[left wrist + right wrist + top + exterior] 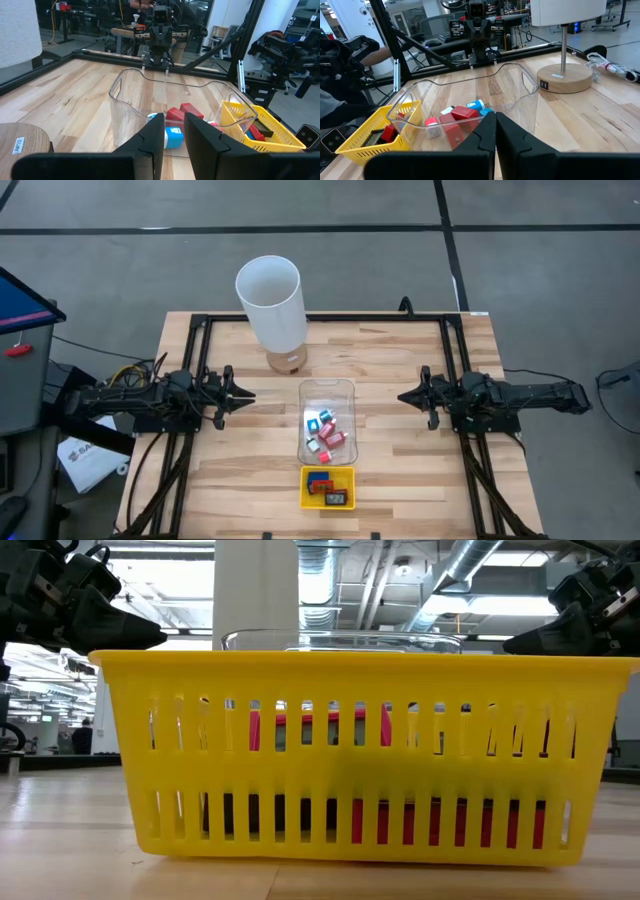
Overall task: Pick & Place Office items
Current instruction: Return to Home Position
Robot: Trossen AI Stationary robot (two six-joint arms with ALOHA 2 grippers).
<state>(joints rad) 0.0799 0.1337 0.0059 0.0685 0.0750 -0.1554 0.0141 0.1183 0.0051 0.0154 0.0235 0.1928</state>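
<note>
1. Yellow tray (303, 488), at the near edge of the table (400, 480): holds red, blue and black office items (320, 478).
2. Clear bin (327, 392), just behind the tray: holds small pieces (328, 432) in red, pink, blue and white, heaped at its near end.
3. Left gripper (250, 393), beside the bin on its left, apart from it: jaws narrowly parted, empty.
4. Right gripper (402, 395), on the bin's right, apart from it: jaws closed together, empty.
5. Tall white cylinder (272, 298) over a round wooden base (287, 361), farthest back.

Robotics lab: exposed ceiling ducts (322, 580), cluttered workbenches (131, 33), concrete floor (550, 270).
</note>
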